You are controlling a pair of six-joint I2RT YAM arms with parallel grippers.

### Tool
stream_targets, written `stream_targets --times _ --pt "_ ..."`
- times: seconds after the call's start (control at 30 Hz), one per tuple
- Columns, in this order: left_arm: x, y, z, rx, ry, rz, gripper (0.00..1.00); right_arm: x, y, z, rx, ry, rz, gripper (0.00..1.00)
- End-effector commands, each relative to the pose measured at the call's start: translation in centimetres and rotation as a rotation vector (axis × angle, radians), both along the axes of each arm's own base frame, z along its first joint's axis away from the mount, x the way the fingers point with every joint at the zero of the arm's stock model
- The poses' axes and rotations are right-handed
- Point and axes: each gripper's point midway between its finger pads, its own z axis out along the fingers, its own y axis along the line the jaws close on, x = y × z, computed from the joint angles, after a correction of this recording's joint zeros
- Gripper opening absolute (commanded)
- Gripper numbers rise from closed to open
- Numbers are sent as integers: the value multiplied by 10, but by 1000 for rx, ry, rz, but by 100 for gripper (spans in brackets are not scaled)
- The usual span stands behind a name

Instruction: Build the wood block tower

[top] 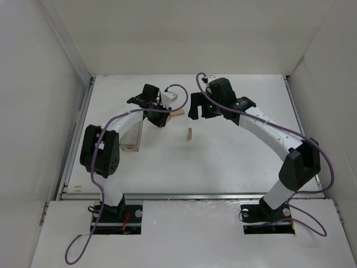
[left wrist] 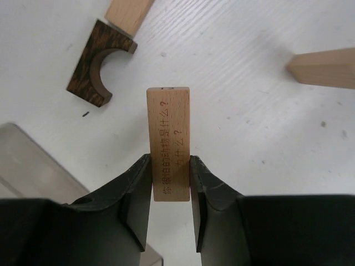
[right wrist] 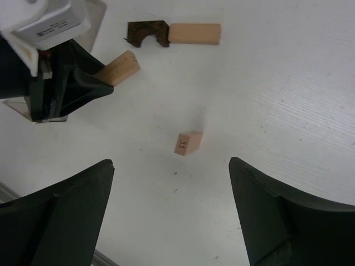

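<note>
My left gripper (left wrist: 170,160) is shut on a light-tan wooden block (left wrist: 169,138) with engraved writing, holding it by its sides above the table; it also shows in the top view (top: 177,113). A second tan block (right wrist: 188,143), marked 55, stands upright alone on the table, seen in the top view (top: 189,133) just right of the held block. My right gripper (right wrist: 172,163) is open and empty above and behind that upright block (left wrist: 324,67). A dark brown arch-cut block (right wrist: 147,32) lies flat, touching the end of another tan block (right wrist: 194,33).
A clear plastic box (top: 131,137) stands left of the blocks, beside the left arm; its corner shows in the left wrist view (left wrist: 28,160). White walls enclose the table on the left, back and right.
</note>
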Motion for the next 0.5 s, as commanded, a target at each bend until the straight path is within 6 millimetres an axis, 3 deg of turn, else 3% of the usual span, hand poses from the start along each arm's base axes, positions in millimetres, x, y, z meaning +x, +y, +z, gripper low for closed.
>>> stream_targets --times 0.0,0.17,0.23,0.3,0.47 --pt "-5 -14 80 -86 -147 -132 0 1 34 44 130 -82 165 88" --pt "-17 -30 127 -140 -237 -259 0 -8 56 64 285 -68 316 87" --pt "-21 -31 137 -147 -261 -295 0 3 53 65 364 -58 311 85" --pt "-26 -37 146 -166 -275 -327 0 1 59 80 500 -41 370 82" --pt "-36 -49 149 -134 -297 -390 0 6 58 79 561 -9 403 77"
